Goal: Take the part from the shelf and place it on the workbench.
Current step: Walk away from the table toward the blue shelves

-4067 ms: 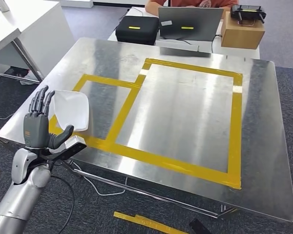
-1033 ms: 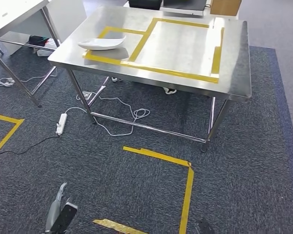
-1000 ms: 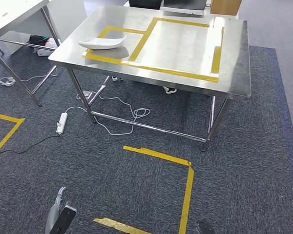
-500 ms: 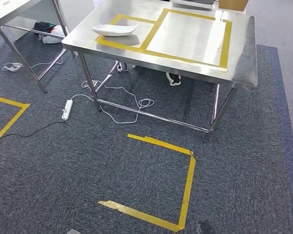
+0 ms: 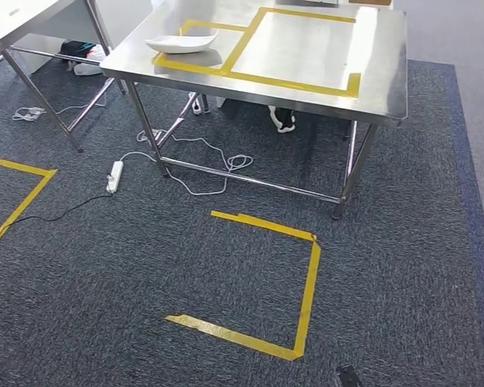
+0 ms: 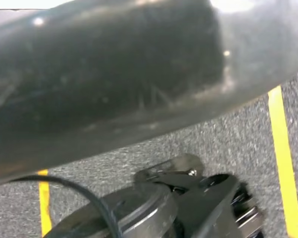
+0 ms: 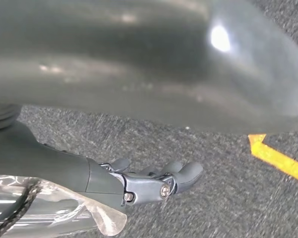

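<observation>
Right hand (image 7: 147,183) hangs over the carpet with fingers stretched out and nothing in them. The left hand (image 6: 200,198) is a dark blur in its wrist view, so whether it is open cannot be told. Four seconds ago the left hand was open beside the white part (image 5: 181,42) at the bench edge. The part now rests alone in the smaller taped square, at 11 o'clock in the head view, and the robot has backed well away from the workbench (image 5: 379,72). By the look of it, the placing is done. Between robot and bench lies a floor tape outline (image 5: 306,282). A power strip (image 5: 114,176) and loose cable (image 5: 209,173) trail at 10 o'clock, a trip risk if it walks that way.
</observation>
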Motion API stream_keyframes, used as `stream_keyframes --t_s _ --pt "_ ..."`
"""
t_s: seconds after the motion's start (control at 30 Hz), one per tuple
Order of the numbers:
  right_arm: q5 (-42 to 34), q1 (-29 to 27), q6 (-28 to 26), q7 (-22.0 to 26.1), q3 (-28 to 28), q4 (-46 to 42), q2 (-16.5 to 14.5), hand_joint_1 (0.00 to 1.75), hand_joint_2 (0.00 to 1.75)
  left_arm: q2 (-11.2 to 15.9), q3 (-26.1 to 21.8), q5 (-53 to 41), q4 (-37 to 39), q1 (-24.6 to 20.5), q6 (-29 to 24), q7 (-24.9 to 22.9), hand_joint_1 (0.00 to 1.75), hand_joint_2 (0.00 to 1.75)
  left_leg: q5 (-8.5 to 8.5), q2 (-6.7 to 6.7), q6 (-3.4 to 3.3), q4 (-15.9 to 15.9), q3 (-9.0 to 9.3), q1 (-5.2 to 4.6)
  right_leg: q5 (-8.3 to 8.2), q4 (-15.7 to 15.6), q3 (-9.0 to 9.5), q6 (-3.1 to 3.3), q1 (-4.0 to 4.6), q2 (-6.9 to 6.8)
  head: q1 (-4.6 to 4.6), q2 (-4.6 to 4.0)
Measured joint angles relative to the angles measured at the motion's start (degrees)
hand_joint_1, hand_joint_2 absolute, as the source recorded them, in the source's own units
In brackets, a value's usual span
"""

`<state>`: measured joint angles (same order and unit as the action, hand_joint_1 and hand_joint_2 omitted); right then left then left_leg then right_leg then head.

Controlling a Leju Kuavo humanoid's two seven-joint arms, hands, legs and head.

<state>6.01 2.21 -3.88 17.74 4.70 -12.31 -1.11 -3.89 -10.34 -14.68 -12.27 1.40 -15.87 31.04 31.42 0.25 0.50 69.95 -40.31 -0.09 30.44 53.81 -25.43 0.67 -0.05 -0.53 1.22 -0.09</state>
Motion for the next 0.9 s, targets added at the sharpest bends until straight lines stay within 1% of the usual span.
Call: stream_keyframes --t_s 0.03,0.07,0.1,0.13,0.17,0.2,0.23,0.27,0.3,0.33,0.37,0.4,0.43,0.5,0.53,0.57,0.6,0.63,0.67,0.7,0.73,0.77,0.83,0.87,0.9 --pt "0.01 -0.01 -0.01 0.01 -0.01 0.01 0.0 0.0 0.0 -0.01 0.0 -0.13 0.04 -0.01 0.02 0.01 0.0 0.0 0.94 0.0 0.11 2.96 -0.55 0.07 -0.23 0.35 -0.69 0.02 0.04 -0.04 -0.01 0.0" --pt "0.01 -0.05 0.0 0.01 -0.02 0.01 0.0 0.0 0.0 -0.01 0.0 -0.24 0.07 -0.02 0.03 0.01 0.0 0.0 0.75 0.0 0.13 3.98 -0.22 0.1 -0.41 0.73 -1.33 -0.02 0.06 -0.05 0.0 0.0" --pt "0.01 -0.1 0.01 0.01 -0.03 0.02 -0.01 0.0 0.0 0.0 0.0 -0.3 0.09 -0.01 0.05 0.02 0.0 0.0 -0.41 0.0 0.03 2.53 1.27 0.1 -0.52 1.11 -1.86 -0.06 0.06 -0.05 0.01 0.0" --pt "0.01 -0.14 0.01 0.02 -0.03 0.03 -0.02 0.0 0.0 0.01 0.0 -0.32 0.11 -0.02 0.07 0.02 0.0 0.0 -2.01 -0.02 -0.2 -0.91 3.7 0.08 -0.58 1.47 -2.25 -0.11 0.07 -0.03 0.02 0.0" --pt "0.01 -0.17 0.02 0.03 -0.04 0.04 -0.07 0.0 0.0 0.06 0.0 -0.35 0.14 -0.05 0.08 0.01 0.0 0.0 -3.01 -0.08 -0.58 -4.92 6.38 -0.02 -0.6 1.76 -2.63 -0.19 0.12 -0.02 0.0 0.0" --pt "0.01 -0.15 0.02 0.05 -0.05 0.04 -0.11 0.0 0.0 0.1 0.0 -0.4 0.19 -0.09 0.1 0.01 0.0 0.0 -3.67 -0.12 -0.95 -8.48 8.54 -0.12 -0.66 2.01 -2.89 -0.35 0.18 -0.01 -0.02 0.0" --pt "0.01 -0.12 0.02 0.07 -0.05 0.04 -0.16 0.0 0.0 0.13 0.01 -0.48 0.23 -0.11 0.11 0.01 0.0 0.0 -3.82 -0.17 -1.26 -10.74 9.79 -0.24 -0.77 2.18 -3.12 -0.59 0.22 -0.02 -0.03 0.0" --pt "0.01 -0.1 0.01 0.08 -0.06 0.04 -0.2 0.0 0.0 0.16 0.01 -0.57 0.28 -0.12 0.13 0.01 0.0 0.0 -3.57 -0.19 -1.47 -11.63 10.14 -0.37 -0.94 2.25 -3.37 -0.91 0.23 -0.04 -0.04 0.0" --pt "0.01 -0.09 0.02 0.08 -0.07 0.04 -0.2 0.0 0.0 0.14 0.02 -0.65 0.32 -0.11 0.14 0.02 0.0 0.0 -3.67 -0.17 -1.58 -12.08 10.03 -0.36 -1.16 2.3 -3.5 -1.26 0.25 -0.04 -0.03 0.0" --pt "0.01 -0.11 0.02 0.08 -0.07 0.04 -0.2 0.0 0.0 0.09 0.02 -0.71 0.33 -0.13 0.16 0.02 0.0 0.0 -3.72 -0.14 -1.73 -12.63 10.02 -0.19 -1.11 2.42 -3.8 -1.56 0.26 -0.02 -0.02 0.0" --pt "0.01 -0.15 0.01 0.09 -0.09 0.04 -0.2 0.0 0.0 0.07 0.02 -0.77 0.34 -0.18 0.18 0.02 0.0 0.0 -3.86 -0.1 -1.96 -13.22 10.04 -0.02 -0.6 2.9 -4.25 -1.86 0.29 0.06 -0.1 0.0" --pt "0.01 -0.16 0.0 0.09 -0.11 0.04 -0.2 0.0 0.0 0.05 0.02 -0.82 0.35 -0.24 0.22 0.03 0.0 0.0 -4.08 -0.05 -2.28 -13.79 9.98 0.18 0.61 4.42 -5.11 -2.15 0.29 0.17 -0.24 0.0" --pt "0.01 -0.15 -0.02 0.09 -0.16 0.04 -0.2 0.0 0.0 0.02 0.02 -0.88 0.36 -0.3 0.27 0.04 0.0 0.0 -4.31 -0.01 -2.53 -14.17 9.84 0.31 2.39 7.07 -6.41 -2.41 0.21 0.28 -0.36 0.0" --pt "0.01 -0.2 -0.03 0.1 -0.25 0.04 -0.21 0.0 0.0 -0.02 0.02 -0.98 0.4 -0.34 0.4 0.05 0.0 0.0 -4.75 0.02 -2.81 -14.16 9.24 0.27 6.11 14.62 -9.62 -2.94 -0.08 0.4 -0.5 0.0" --pt "0.01 -0.28 -0.06 0.1 -0.29 0.05 -0.21 0.0 0.0 -0.07 0.02 -1.01 0.43 -0.34 0.48 0.07 0.0 0.0 -4.9 0.03 -2.77 -14.09 8.98 0.26 6.94 17.41 -10.72 -3.17 -0.21 0.4 -0.5 0.0" --pt "0.01 -0.35 -0.11 0.13 -0.34 0.05 -0.21 0.0 0.0 -0.13 0.02 -1.02 0.46 -0.33 0.56 0.08 0.0 0.0 -5.04 0.03 -2.71 -14.0 8.77 0.27 6.71 18.34 -10.93 -3.37 -0.35 0.4 -0.5 0.0" --pt "0.01 -0.39 -0.16 0.18 -0.39 0.06 -0.2 0.0 0.0 -0.18 0.02 -1.03 0.49 -0.32 0.66 0.1 0.0 0.0 -5.14 0.03 -2.63 -13.84 8.59 0.31 5.44 17.02 -10.06 -3.53 -0.49 0.39 -0.51 0.0" --pt "0.01 -0.37 -0.21 0.27 -0.43 0.07 -0.2 0.0 0.0 -0.22 0.02 -1.04 0.5 -0.33 0.78 0.13 0.0 0.0 -5.2 0.02 -2.52 -13.62 8.43 0.37 3.5 13.8 -8.25 -3.65 -0.64 0.37 -0.52 0.0" --pt "0.01 -0.3 -0.24 0.4 -0.46 0.07 -0.2 0.0 0.0 -0.26 0.02 -1.06 0.51 -0.34 0.87 0.16 0.0 0.0 -5.23 0.02 -2.34 -13.37 8.28 0.38 1.85 9.78 -6.09 -3.71 -0.8 0.36 -0.52 0.0" --pt "-0.01 -0.22 -0.21 0.57 -0.49 0.07 -0.2 0.0 0.0 -0.27 0.03 -1.12 0.52 -0.36 0.95 0.19 0.0 0.0 -5.25 0.0 -2.08 -13.01 8.07 0.3 0.79 6.12 -4.23 -3.66 -0.85 0.4 -0.53 0.0" --pt "-0.07 -0.14 -0.09 0.74 -0.5 0.07 -0.2 0.0 0.0 -0.27 0.03 -1.21 0.53 -0.39 0.98 0.21 0.0 0.0 -5.33 -0.01 -1.75 -12.74 7.81 0.19 0.35 3.77 -3.05 -3.44 -0.85 0.44 -0.5 0.0" --pt "-0.14 -0.14 0.08 0.91 -0.52 0.07 -0.2 0.0 0.0 -0.27 0.04 -1.3 0.54 -0.4 0.99 0.21 0.0 0.0 -5.48 -0.01 -1.37 -12.55 7.55 0.09 0.43 2.72 -2.63 -3.13 -0.8 0.5 -0.51 0.0" --pt "-0.3 -0.35 0.52 1.14 -0.54 0.09 -0.22 0.0 0.0 -0.26 0.04 -1.41 0.6 -0.39 1.01 0.21 0.0 0.0 -5.79 -0.03 -0.69 -12.38 7.15 0.07 0.2 2.69 -2.88 -2.22 -0.74 0.51 -0.51 0.0" --pt "-0.34 -0.45 0.66 1.21 -0.55 0.1 -0.27 0.0 0.0 -0.25 0.04 -1.41 0.64 -0.37 1.01 0.21 0.0 0.0 -5.46 -0.05 -0.38 -12.03 6.93 0.15 -0.07 2.67 -3.0 -1.76 -0.78 0.46 -0.52 0.0" --pt "-0.37 -0.47 0.74 1.25 -0.56 0.1 -0.31 0.0 0.0 -0.23 0.04 -1.41 0.68 -0.36 1.01 0.21 0.0 0.0 -4.38 -0.07 -0.09 -10.83 6.46 0.23 -0.36 2.61 -3.11 -1.29 -0.84 0.39 -0.45 0.0"
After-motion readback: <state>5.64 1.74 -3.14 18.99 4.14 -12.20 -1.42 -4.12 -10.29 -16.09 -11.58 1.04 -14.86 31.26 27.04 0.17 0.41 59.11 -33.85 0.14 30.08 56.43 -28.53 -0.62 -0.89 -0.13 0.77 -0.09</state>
